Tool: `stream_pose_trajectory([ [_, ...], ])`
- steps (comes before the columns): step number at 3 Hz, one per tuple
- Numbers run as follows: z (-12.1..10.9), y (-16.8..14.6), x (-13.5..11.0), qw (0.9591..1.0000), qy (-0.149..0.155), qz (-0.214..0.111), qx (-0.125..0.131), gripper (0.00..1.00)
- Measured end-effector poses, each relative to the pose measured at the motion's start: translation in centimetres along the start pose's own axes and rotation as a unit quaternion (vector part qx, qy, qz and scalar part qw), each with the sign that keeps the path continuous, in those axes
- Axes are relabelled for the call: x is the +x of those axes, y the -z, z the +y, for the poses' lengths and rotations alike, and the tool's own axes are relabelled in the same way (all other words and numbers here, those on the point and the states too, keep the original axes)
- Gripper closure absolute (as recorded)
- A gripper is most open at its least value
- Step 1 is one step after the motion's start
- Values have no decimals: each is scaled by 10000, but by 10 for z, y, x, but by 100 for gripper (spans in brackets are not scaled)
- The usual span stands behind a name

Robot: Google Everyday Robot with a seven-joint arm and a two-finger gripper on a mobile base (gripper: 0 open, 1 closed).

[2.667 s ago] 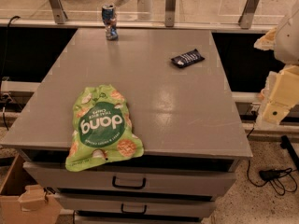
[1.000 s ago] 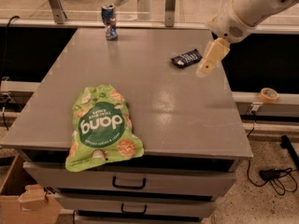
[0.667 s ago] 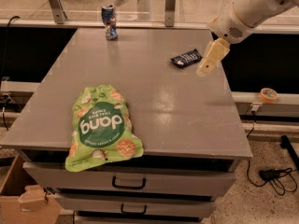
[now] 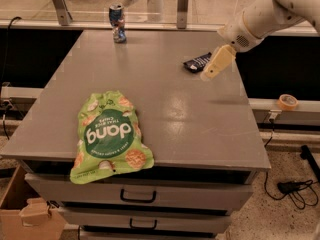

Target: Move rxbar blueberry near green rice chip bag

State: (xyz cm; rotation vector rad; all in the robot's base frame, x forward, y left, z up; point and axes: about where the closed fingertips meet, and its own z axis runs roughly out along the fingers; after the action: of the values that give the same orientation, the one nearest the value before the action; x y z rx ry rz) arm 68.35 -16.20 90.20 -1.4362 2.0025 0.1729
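The rxbar blueberry (image 4: 197, 62), a small dark flat bar with white lettering, lies on the grey table at the far right. My gripper (image 4: 216, 64) hangs just to the right of it and slightly above the table, its cream fingers pointing down-left, partly covering the bar's right end. The green rice chip bag (image 4: 109, 136), light green with a dark "dang" circle, lies at the front left, hanging slightly over the table's front edge. The bar and the bag are far apart.
A crushed blue-red-silver can (image 4: 117, 23) stands at the table's (image 4: 170, 114) far left edge. Drawers (image 4: 137, 196) are below the front edge. A tape roll (image 4: 288, 102) lies on a ledge at right. A cardboard box (image 4: 27, 214) is on the floor at left.
The arm has come in from the far right edge to over the table's right side. In the last second the gripper has moved closer to the bar. The bar and the bag have not moved.
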Motion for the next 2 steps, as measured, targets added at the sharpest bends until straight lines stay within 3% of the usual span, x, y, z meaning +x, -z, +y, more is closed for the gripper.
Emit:
stream_pose_trajectory([
  [1,-27,-27,1,9972,-567,-359,315,0],
  [2,-48,-47,7,9905,-1112,-594,548,0],
])
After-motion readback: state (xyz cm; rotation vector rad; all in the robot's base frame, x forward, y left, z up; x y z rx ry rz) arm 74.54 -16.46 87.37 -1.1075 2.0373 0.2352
